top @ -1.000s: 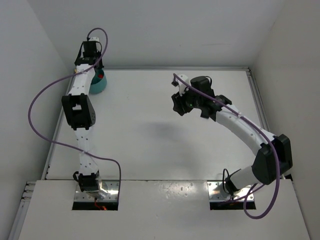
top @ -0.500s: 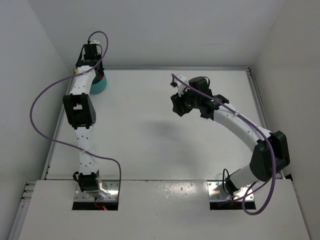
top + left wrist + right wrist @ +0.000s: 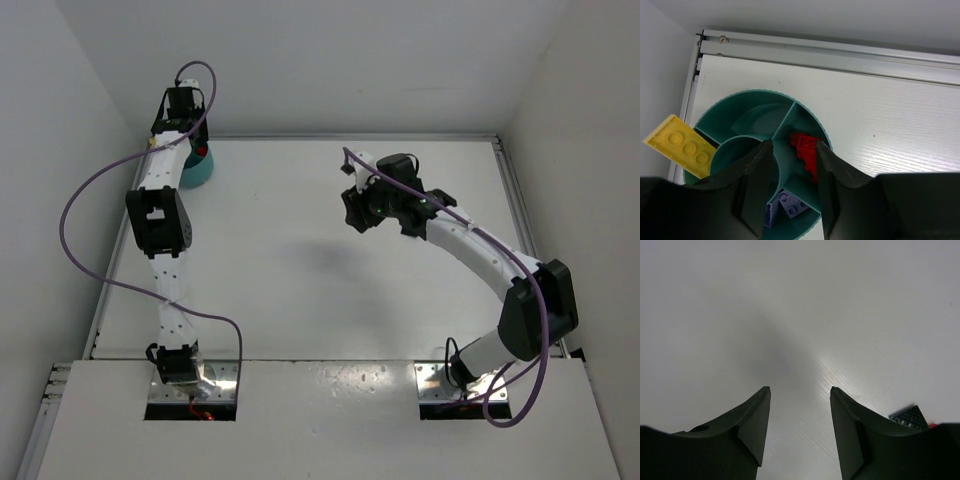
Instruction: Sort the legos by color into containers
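Left gripper (image 3: pixel 793 150) jaws apart over the teal bowl (image 3: pixel 755 93). Red lego (image 3: pixel 805 149) sits in its own compartment, purple lego (image 3: pixel 790 205) in the next one, split by colour. Right gripper (image 3: pixel 799 392) open and empty, staged over the table (image 3: pixel 790 300) near the black lego (image 3: pixel 909 416).

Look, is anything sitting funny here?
Yes. The yellow lego lies across the left rim of the teal bowl, poking out past the edge, not down in a compartment. The red lego and purple legos sit inside.
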`<state>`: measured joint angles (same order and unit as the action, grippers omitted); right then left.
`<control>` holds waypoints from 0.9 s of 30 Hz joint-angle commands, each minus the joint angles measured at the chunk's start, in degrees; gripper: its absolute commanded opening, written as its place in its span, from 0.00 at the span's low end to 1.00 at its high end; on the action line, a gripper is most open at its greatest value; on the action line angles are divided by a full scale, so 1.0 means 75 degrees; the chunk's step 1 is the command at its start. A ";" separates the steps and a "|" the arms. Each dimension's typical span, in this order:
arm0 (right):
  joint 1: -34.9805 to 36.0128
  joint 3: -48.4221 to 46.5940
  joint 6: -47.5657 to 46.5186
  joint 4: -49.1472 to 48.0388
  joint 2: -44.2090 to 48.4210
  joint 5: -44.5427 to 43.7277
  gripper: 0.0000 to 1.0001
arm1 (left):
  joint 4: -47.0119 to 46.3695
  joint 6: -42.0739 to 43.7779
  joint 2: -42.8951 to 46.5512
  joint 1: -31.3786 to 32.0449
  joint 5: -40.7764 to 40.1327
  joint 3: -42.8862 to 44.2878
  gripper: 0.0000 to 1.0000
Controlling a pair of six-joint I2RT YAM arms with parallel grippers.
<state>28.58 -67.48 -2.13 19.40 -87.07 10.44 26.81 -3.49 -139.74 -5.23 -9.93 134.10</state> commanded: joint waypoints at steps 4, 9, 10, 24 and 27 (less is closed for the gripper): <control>-0.0481 0.0454 0.0296 -0.0383 0.0487 -0.0711 0.52 | -0.0281 0.0008 0.1263 -0.0029 0.0806 0.0109 0.45; -0.0950 0.0711 0.0296 0.0225 0.0570 -0.1215 0.49 | -0.0281 0.0990 0.3757 0.0883 0.1429 -0.1728 0.53; -0.1090 0.0805 0.0215 0.0330 0.0639 -0.1332 0.48 | -0.0281 0.1097 0.4179 0.1083 0.1430 -0.2126 0.56; -0.3118 0.2283 -0.2094 0.0379 0.0583 -0.2199 0.31 | 0.0644 -0.0015 0.8260 0.2608 0.3317 -0.5786 0.81; -0.3341 0.2260 -0.2282 0.0296 0.0185 -0.2270 0.37 | 0.0644 -0.0085 0.8261 0.2608 0.3317 -0.5787 0.82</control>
<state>4.47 -50.43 -15.38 23.22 -83.13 -4.67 30.37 -2.24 -77.97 13.98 13.15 90.91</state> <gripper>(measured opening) 0.355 0.822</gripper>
